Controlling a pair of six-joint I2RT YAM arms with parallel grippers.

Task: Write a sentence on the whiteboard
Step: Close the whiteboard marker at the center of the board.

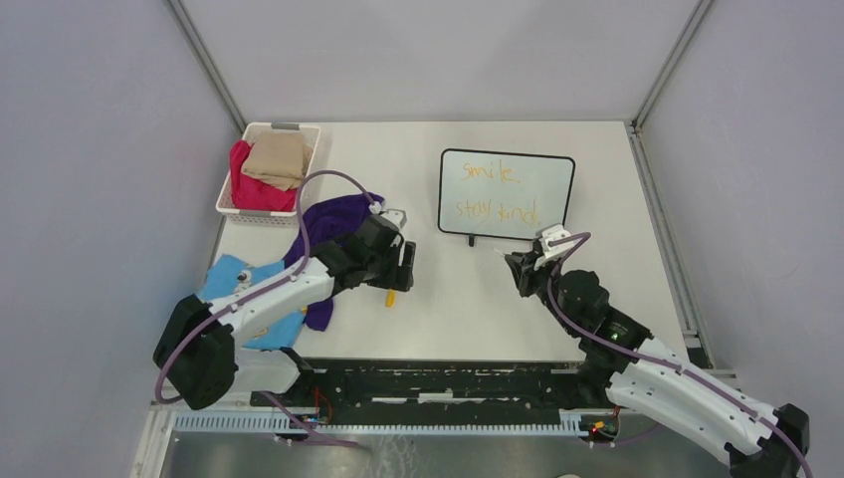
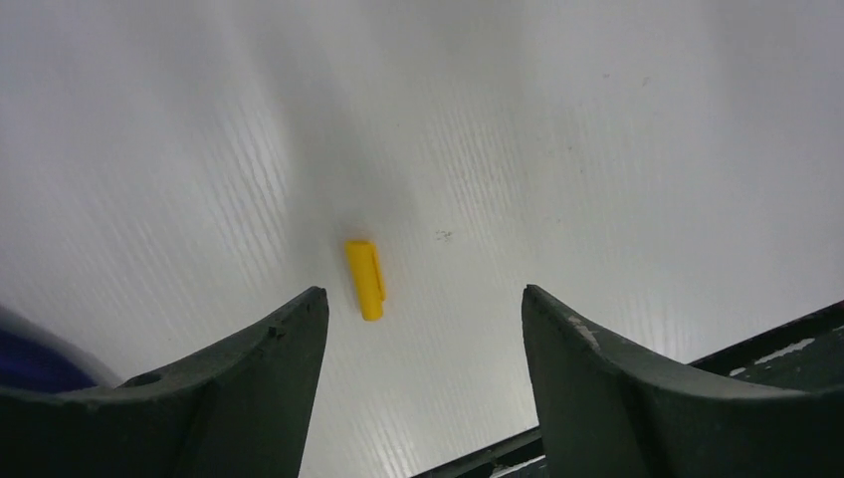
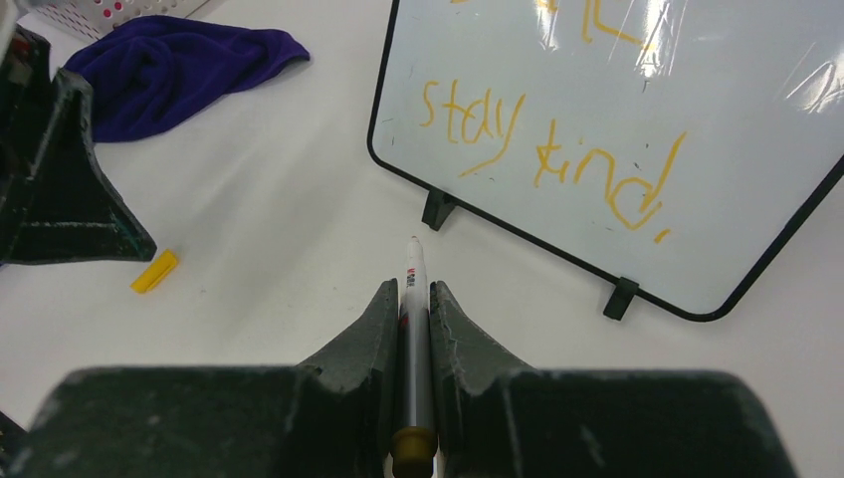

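1. The small rectangular white board with a thin black frame and two little black feet [image 1: 552, 194] rests on the smooth white tabletop [image 1: 458, 309], toward its far side and ahead of the right arm.
2. The thin orange handwritten sentence [image 1: 498, 210] fills the board in two lines, "smile" over "stay kind", with a small mark after the last word. The writing looks finished.
3. The right gripper [image 3: 415, 294] sits just on the near side of the board. Its fingers are pressed together on a slim silver-and-white marker pen [image 3: 415, 334], whose bare tip points toward the board's foot, clear of the writing face.
4. The left gripper [image 2: 423, 299] hangs well to the left of the board. Its fingers are spread and hold nothing, and a small yellow plastic pen cap [image 2: 365, 279] lies on the table beneath them.
5. What is left is probably only tidying: fetching that cap, closing the pen and putting it down.
6. Further left of the board lie a crumpled purple cloth [image 1: 333, 224] and a light blue cloth [image 1: 234, 284].
7. At the far left is a white slotted basket [image 1: 284, 126] holding red and tan fabric.
8. Pale grey walls with metal corner posts close in the table beyond the board.
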